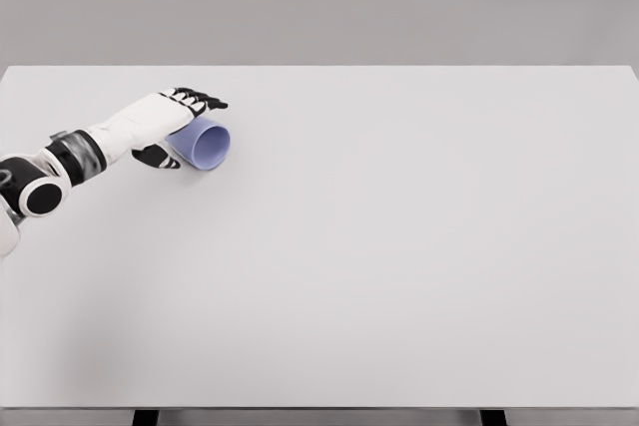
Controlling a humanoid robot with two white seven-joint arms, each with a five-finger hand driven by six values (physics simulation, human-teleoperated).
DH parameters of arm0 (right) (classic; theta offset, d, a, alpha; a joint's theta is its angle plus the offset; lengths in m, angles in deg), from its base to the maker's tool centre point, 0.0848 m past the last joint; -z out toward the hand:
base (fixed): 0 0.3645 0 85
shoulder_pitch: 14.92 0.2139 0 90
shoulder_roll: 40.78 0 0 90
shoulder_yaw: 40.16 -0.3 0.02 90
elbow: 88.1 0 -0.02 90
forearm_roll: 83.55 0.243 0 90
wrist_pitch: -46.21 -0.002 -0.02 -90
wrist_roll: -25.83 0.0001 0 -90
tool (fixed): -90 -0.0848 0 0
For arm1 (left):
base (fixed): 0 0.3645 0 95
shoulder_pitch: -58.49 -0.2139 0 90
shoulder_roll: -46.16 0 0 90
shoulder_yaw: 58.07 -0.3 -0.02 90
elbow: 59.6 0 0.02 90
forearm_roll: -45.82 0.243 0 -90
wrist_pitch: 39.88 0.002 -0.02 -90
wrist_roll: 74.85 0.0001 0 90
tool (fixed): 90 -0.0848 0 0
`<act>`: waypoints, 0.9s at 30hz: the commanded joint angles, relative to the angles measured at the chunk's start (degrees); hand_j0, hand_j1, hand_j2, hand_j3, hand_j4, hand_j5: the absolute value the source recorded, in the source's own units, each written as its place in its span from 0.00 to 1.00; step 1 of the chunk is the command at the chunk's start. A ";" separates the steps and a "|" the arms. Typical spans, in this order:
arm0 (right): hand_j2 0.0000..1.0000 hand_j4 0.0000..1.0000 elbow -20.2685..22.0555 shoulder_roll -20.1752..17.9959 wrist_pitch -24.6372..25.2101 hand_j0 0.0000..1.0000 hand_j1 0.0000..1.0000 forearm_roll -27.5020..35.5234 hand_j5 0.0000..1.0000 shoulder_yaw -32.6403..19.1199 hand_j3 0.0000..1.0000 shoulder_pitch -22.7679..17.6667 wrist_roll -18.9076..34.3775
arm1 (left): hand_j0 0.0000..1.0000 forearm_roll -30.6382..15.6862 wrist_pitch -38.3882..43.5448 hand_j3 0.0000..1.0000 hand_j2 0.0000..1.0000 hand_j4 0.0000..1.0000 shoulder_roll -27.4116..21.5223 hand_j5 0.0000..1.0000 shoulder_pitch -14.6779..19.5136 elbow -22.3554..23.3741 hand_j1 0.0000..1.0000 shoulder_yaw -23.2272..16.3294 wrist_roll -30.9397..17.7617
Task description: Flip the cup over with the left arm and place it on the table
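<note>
In the upper left of the frame, the small lavender plastic cup (207, 144) lies on its side on the pale grey worktop (399, 246), its mouth toward lower right. The left hand (165, 127) straddles it, black fingers (200, 100) above and thumb below, seemingly closing around it.

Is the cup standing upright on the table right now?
No, the cup lies on its side on the table, its open mouth facing the camera, with the left hand wrapped around it.

bright even light, soft faint shadows, no glare, slightly soft render
</note>
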 commanded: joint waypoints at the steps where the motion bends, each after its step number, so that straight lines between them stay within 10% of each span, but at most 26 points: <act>1: 1.00 1.00 -0.02 0.00 0.00 1.00 1.00 -0.01 1.00 0.01 1.00 0.00 0.01 | 1.00 -0.02 0.01 1.00 1.00 1.00 -0.03 1.00 0.00 0.03 1.00 -0.02 0.00; 27: 1.00 1.00 -0.02 0.00 0.00 1.00 1.00 -0.01 1.00 0.01 1.00 0.00 0.01 | 1.00 2.18 0.36 1.00 1.00 1.00 1.11 1.00 2.55 2.49 1.00 -3.01 -2.02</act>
